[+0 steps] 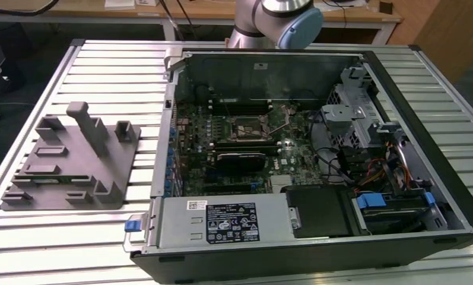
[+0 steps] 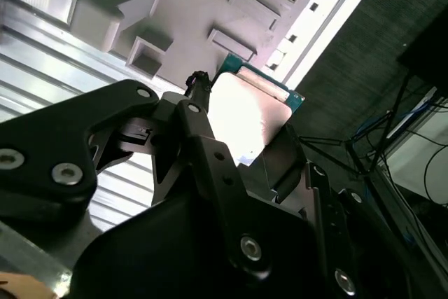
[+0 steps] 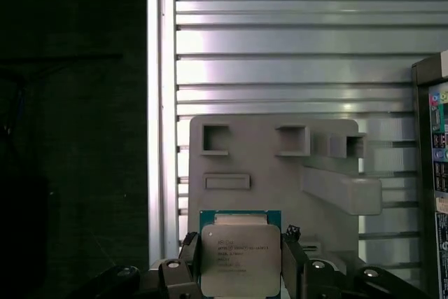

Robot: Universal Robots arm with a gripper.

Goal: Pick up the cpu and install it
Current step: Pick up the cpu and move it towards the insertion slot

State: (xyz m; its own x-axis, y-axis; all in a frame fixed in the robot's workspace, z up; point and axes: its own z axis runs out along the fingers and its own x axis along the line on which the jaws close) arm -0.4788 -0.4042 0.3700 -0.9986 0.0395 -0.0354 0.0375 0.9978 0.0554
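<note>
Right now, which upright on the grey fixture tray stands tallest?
The single long post near the fixture tray's middle; every other upright, like the short stub beside it, stays low.

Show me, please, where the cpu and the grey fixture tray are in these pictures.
cpu point(image 3: 240, 260): first wrist view, middle of its metal top.
grey fixture tray point(image 1: 74, 167): exterior view, bare part of its base.

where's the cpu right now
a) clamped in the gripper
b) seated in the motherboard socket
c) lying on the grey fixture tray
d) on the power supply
a: in both wrist views the cpu sits clamped in the gripper, with the grey fixture tray behind it.
</note>
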